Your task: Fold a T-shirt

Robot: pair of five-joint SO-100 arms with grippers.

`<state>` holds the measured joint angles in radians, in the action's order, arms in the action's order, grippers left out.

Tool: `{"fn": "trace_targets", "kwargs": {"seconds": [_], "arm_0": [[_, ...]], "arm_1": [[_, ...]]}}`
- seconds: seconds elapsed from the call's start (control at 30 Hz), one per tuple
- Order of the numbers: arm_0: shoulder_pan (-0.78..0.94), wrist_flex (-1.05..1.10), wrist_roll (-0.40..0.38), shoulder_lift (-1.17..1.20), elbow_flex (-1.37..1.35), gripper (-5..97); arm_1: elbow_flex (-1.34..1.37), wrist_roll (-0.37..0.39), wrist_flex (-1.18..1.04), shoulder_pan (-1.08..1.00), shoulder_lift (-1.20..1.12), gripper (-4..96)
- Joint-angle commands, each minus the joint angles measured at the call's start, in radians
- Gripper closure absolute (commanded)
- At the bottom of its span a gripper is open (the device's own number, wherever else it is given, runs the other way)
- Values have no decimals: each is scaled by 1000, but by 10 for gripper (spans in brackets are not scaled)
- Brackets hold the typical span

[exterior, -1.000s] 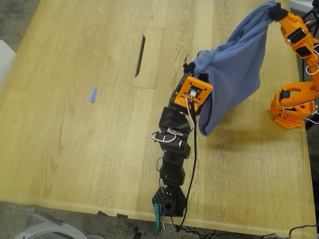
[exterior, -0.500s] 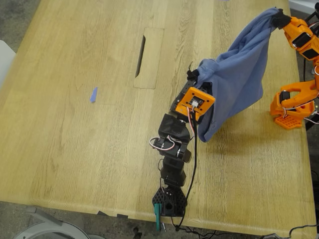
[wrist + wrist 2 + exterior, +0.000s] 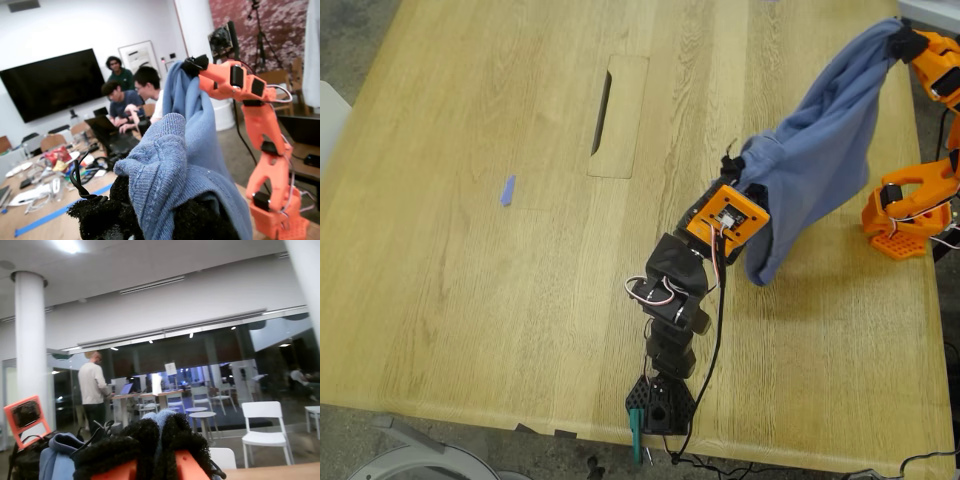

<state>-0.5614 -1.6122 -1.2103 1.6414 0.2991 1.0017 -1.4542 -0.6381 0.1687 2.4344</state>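
My first gripper (image 3: pixel 738 165), my second gripper (image 3: pixel 903 42) each clamp T-shirt (image 3: pixel 820 150) aloft; no legible writing.

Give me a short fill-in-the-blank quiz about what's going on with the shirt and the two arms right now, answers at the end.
1. The T-shirt hangs stretched between ____ grippers, clear of the table.
2. My first gripper belongs to the arm with the ____ base.
3. My second gripper is shut on the ____.
4. The small blue tape scrap lies on the table toward the exterior view's ____.

Answers: two; black; T-shirt; left
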Motion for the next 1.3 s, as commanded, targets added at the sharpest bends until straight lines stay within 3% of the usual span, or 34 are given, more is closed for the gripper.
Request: {"fn": "trace_targets", "kwargs": {"seconds": [0.0,0.6,1.27], "arm_0": [[-44,-17,14,115,38,918],[-278,-150,15,167,-26,918],[-532,-219,-8,305,-270,918]], "arm_1": [[-60,-25,-17,38,6,912],[-178,-84,-324,229,3,911],[-270,-75,-548,264,17,911]]}}
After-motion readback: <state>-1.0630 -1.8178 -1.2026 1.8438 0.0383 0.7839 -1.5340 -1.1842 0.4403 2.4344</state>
